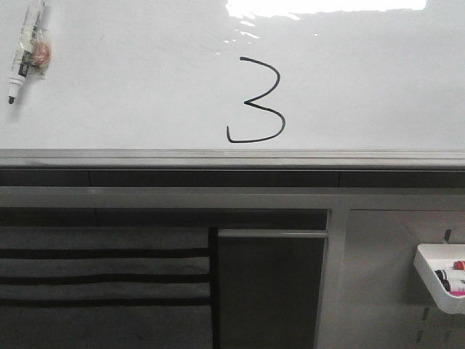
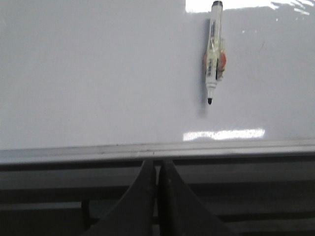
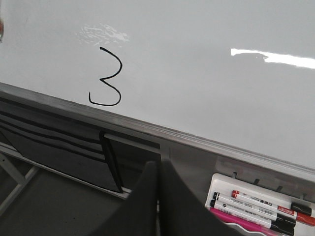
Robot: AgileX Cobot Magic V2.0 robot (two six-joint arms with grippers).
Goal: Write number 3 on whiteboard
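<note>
A black hand-drawn number 3 stands on the glossy whiteboard just above its grey frame edge; it also shows in the right wrist view. A black-tipped marker hangs on the board at far left, also in the left wrist view. My left gripper is shut and empty, below the board's frame. My right gripper is shut and empty, below the frame and beside the marker tray. Neither gripper shows in the front view.
A white tray holding several markers hangs on the grey panel at the lower right, also in the front view. Dark slotted racks sit under the board at the left.
</note>
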